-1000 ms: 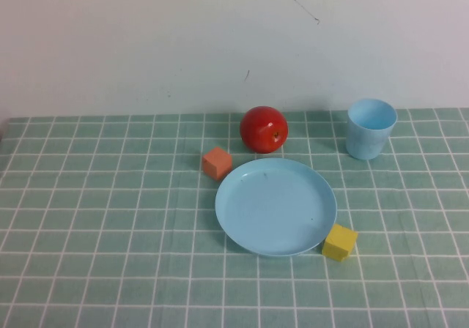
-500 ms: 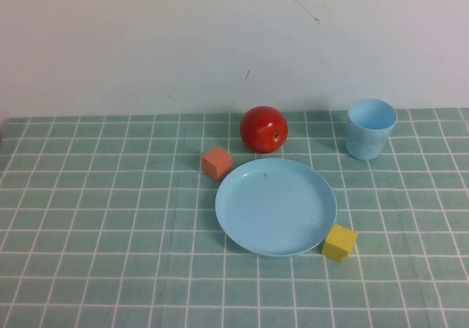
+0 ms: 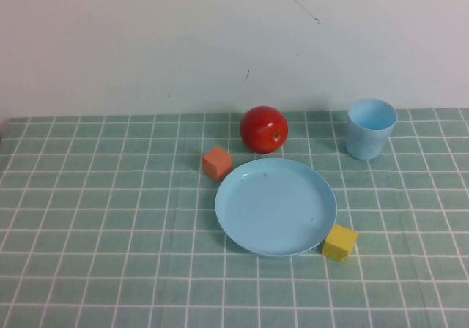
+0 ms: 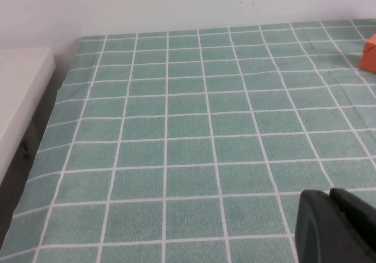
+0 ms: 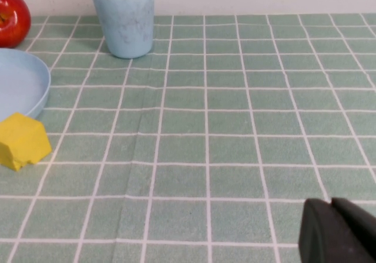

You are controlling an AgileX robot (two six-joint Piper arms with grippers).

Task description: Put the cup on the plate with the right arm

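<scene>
The light blue cup (image 3: 371,128) stands upright at the back right of the green checked cloth, also seen in the right wrist view as the cup (image 5: 124,16). The light blue plate (image 3: 276,206) lies empty in the middle; its rim (image 5: 36,93) shows in the right wrist view. My right gripper (image 5: 330,204) is shut on nothing, well above the cloth and well short of the cup. My left gripper (image 4: 329,194) is shut too, over bare cloth far to the left. Neither arm appears in the high view.
A red apple (image 3: 264,129) sits just behind the plate. An orange cube (image 3: 217,162) lies off the plate's back left, a yellow cube (image 3: 339,241) touches its front right rim. A white ledge (image 4: 17,98) borders the cloth's left edge.
</scene>
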